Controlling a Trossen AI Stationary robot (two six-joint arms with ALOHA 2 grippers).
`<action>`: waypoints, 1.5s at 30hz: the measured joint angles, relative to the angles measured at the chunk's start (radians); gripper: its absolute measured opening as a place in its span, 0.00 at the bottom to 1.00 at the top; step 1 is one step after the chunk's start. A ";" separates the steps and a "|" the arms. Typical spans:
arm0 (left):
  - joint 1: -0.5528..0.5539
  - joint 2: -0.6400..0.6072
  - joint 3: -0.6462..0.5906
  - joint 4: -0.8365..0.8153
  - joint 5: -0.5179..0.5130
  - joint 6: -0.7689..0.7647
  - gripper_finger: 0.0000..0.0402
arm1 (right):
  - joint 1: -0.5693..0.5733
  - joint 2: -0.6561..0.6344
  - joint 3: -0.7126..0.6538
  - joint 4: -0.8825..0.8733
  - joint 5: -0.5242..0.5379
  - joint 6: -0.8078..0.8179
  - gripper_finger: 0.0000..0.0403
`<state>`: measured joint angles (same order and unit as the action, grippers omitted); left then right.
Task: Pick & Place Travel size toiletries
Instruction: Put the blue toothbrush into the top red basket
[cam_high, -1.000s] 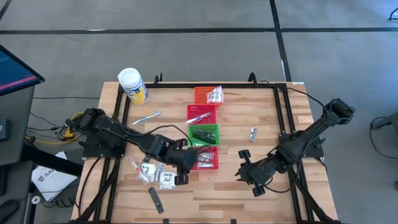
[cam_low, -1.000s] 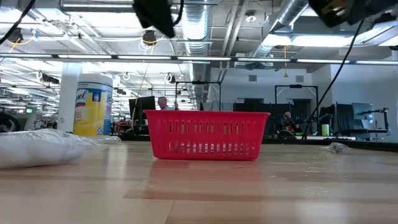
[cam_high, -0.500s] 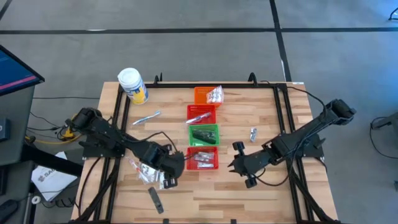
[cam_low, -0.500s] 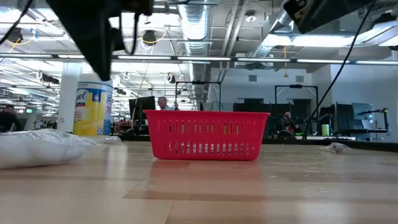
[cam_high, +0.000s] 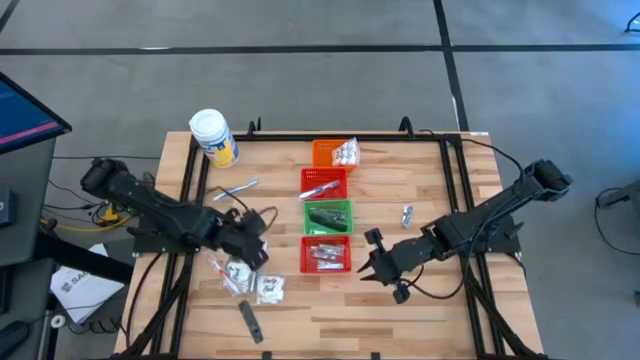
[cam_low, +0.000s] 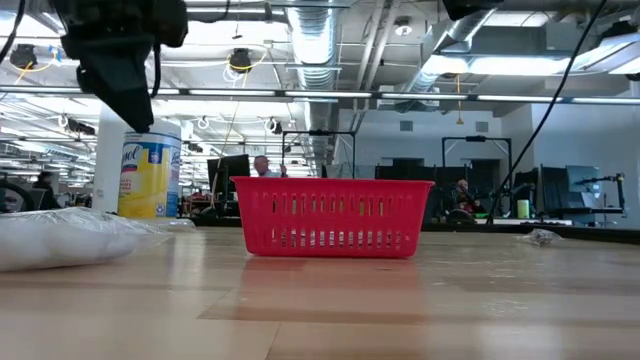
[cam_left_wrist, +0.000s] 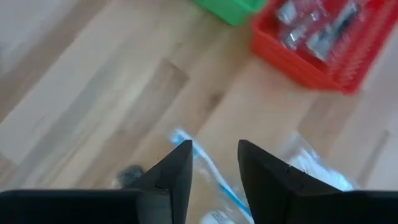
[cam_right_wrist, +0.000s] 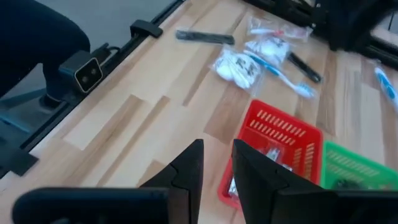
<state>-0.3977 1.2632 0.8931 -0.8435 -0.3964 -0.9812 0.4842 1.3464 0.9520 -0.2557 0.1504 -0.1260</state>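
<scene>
Several toiletries lie loose near the table's left near corner: clear sachets (cam_high: 245, 280), a dark strip (cam_high: 250, 322) and a toothbrush (cam_left_wrist: 208, 168). Another toothbrush (cam_high: 237, 188) lies farther back, and a silvery tube (cam_high: 407, 214) sits on the right. My left gripper (cam_high: 252, 245) hovers open above the sachet pile, left of the near red basket (cam_high: 326, 254), and shows high up in the low view (cam_low: 115, 60). My right gripper (cam_high: 372, 268) hangs open just right of that basket, which holds sachets (cam_right_wrist: 270, 152).
A row of four mesh baskets runs down the table's middle: orange (cam_high: 333, 153), red (cam_high: 325, 184), green (cam_high: 328, 216) and the near red one. A white jar with a yellow label (cam_high: 213, 138) stands at the far left corner. Bare wood lies along the near edge.
My left gripper has drawn back from over the near red basket toward the table's left, and now hangs above the sachet pile. My right gripper has moved toward the table's left and slightly toward its far edge, closing in on the red basket's right side.
</scene>
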 joint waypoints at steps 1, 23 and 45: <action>0.011 -0.021 -0.016 0.002 -0.002 -0.001 0.30 | -0.005 0.000 0.000 0.009 -0.004 -0.007 0.19; 0.445 -0.056 -0.143 -0.088 -0.102 0.163 0.30 | -0.147 -0.370 -0.312 0.350 -0.080 0.082 0.19; 0.808 -0.049 -0.143 -0.071 -0.035 0.394 0.30 | -0.118 -0.416 -0.338 0.360 -0.080 0.093 0.19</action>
<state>0.4100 1.2144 0.7498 -0.9146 -0.4319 -0.5872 0.3664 0.9302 0.6140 0.1047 0.0700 -0.0330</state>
